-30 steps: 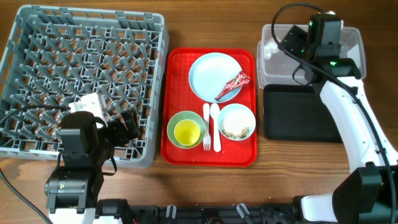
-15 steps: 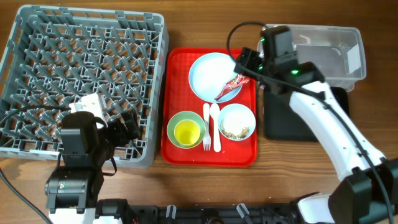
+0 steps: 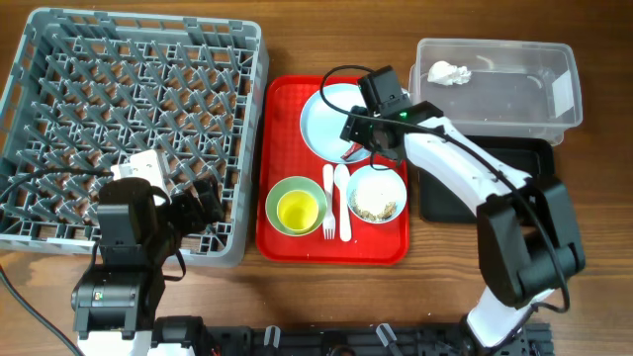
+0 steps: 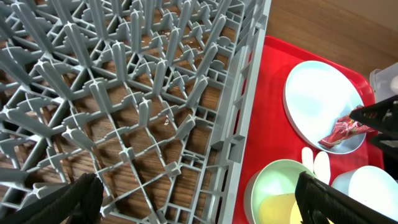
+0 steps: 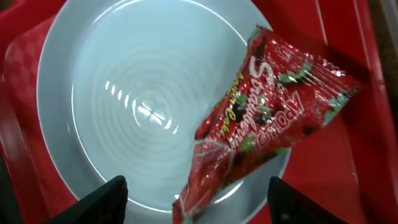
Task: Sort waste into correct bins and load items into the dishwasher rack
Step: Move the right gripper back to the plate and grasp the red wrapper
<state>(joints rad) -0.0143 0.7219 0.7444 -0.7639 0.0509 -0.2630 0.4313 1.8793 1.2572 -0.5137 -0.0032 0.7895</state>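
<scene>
Right claw (image 5: pixel 199 200) is held spread, one finger at each side of the red shiny candy wrapper (image 5: pixel 267 118); nothing is pinched. White and green print is seen on it, but the words are hard to read. Its lower tip is cut off by the picture edge. It is laid slanted on the pale blue plate (image 5: pixel 137 106), lower left to upper right, its upper end past the rim.

The wooden table (image 3: pixel 336 40) carries the grey dishwasher rack (image 3: pixel 148 20) at left, the red serving tray (image 3: pixel 287 109) in the middle, and at right the clear tub (image 3: pixel 514 89), with the black tray (image 3: pixel 443 206) just beside it, perhaps touching.
</scene>
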